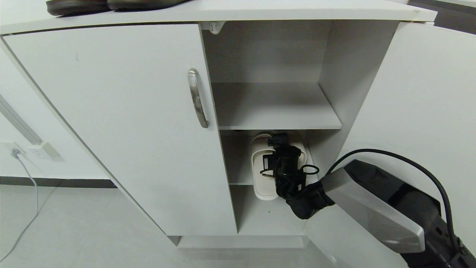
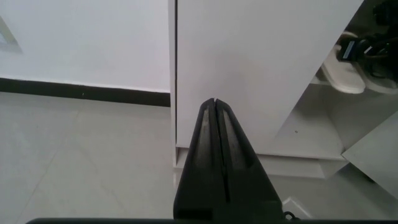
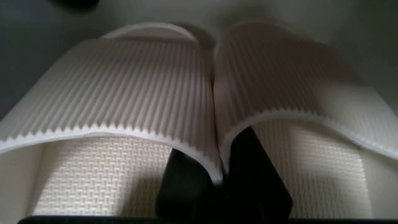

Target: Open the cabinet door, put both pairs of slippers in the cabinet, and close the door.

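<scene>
A pair of white slippers (image 1: pixel 262 178) (image 3: pixel 124 99) lies on the middle shelf inside the open cabinet (image 1: pixel 275 108), also seen in the left wrist view (image 2: pixel 345 73). My right gripper (image 1: pixel 278 143) (image 3: pixel 217 177) reaches into that compartment. Its fingers (image 3: pixel 255 168) sit under the ribbed straps and pinch the two inner strap edges together. A dark pair of slippers (image 1: pixel 80 5) rests on the cabinet top at the far left. My left gripper (image 2: pixel 214 102) is shut on nothing, low in front of the closed left door (image 2: pixel 249 56).
The right door (image 1: pixel 427 111) stands swung open beside my right arm. The left door (image 1: pixel 111 123) with its metal handle (image 1: pixel 197 98) is closed. A wall socket (image 1: pixel 15 152) with a trailing cable sits left of the cabinet, above open floor (image 1: pixel 74 223).
</scene>
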Tool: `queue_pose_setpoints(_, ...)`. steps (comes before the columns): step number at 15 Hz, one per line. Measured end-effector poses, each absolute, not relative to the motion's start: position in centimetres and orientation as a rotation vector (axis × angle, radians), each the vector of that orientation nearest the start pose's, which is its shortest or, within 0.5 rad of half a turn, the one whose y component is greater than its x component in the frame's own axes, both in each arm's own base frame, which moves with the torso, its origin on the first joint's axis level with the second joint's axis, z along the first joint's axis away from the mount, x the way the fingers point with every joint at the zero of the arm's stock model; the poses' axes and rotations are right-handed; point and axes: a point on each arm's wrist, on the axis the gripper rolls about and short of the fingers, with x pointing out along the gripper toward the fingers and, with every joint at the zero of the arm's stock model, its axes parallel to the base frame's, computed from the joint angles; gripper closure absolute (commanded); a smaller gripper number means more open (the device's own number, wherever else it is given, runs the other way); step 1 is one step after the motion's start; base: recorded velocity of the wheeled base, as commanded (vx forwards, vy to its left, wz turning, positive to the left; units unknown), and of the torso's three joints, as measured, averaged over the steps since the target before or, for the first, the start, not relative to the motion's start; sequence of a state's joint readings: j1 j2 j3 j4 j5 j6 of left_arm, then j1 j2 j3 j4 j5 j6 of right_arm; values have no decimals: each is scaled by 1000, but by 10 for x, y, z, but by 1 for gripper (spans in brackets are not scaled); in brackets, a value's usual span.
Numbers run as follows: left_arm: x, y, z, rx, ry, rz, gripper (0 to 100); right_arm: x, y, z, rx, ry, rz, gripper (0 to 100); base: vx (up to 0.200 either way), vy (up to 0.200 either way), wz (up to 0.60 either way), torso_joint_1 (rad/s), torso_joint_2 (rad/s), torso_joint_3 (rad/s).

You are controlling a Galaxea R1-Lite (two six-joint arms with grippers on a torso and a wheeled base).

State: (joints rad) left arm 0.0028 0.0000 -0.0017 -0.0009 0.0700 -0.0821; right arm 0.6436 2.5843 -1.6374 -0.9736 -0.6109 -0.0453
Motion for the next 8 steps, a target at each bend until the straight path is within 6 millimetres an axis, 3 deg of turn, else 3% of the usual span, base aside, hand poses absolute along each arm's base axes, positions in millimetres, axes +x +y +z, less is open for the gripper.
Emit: queue_pose_setpoints(8,-23,2,76,-81,-6,73,100,446,297,68,-10,-51,11,100,0,0,0,0,0,0)
